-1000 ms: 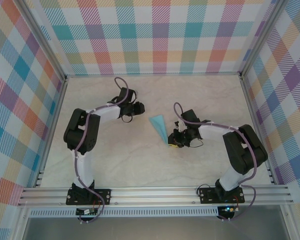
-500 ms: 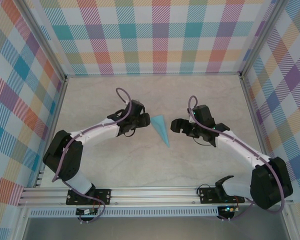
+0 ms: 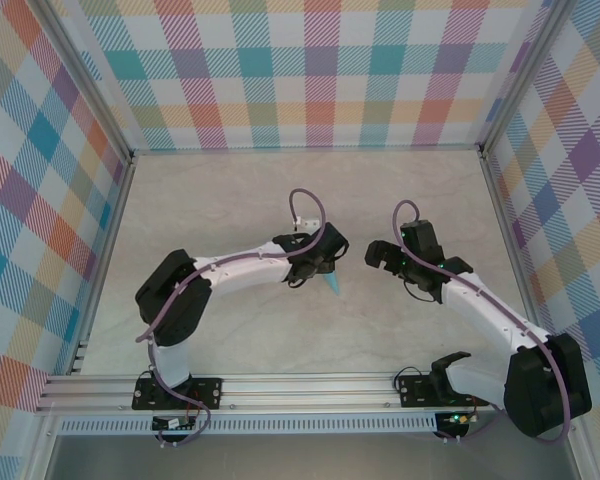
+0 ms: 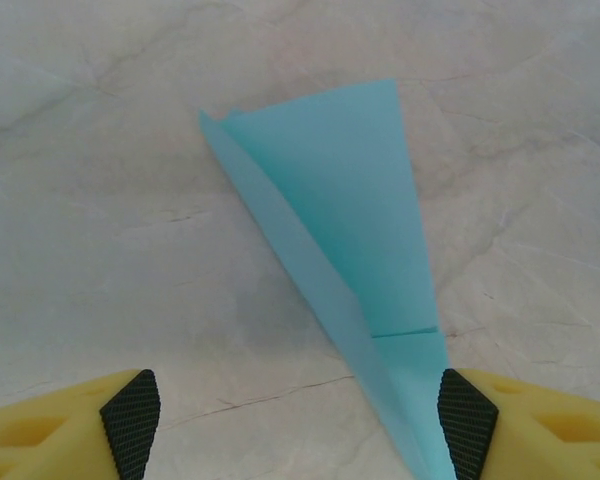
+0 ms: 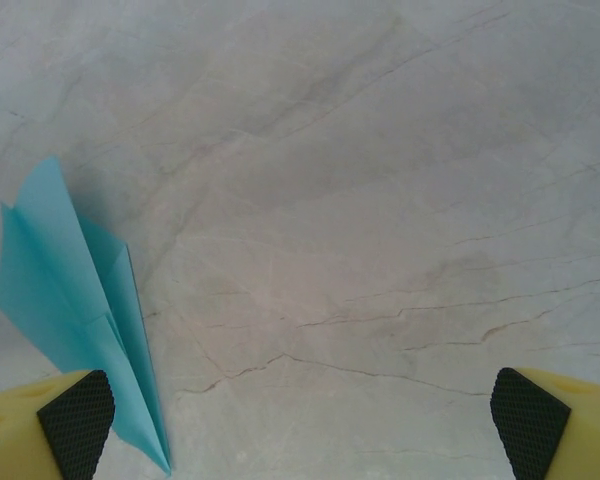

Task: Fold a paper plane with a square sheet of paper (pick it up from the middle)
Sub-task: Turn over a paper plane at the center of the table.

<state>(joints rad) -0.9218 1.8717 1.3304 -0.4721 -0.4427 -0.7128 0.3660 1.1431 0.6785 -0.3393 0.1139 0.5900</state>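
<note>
While ungripped, paper plane between wide left fingers, beside wide right fingers.

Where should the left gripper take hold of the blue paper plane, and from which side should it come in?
Probably the long folded ridge near mid-length, from straight above. The paper plane lies flat on the table, so only that doubled edge seems to offer something to pinch. The open left gripper hangs over its wide end.
</note>
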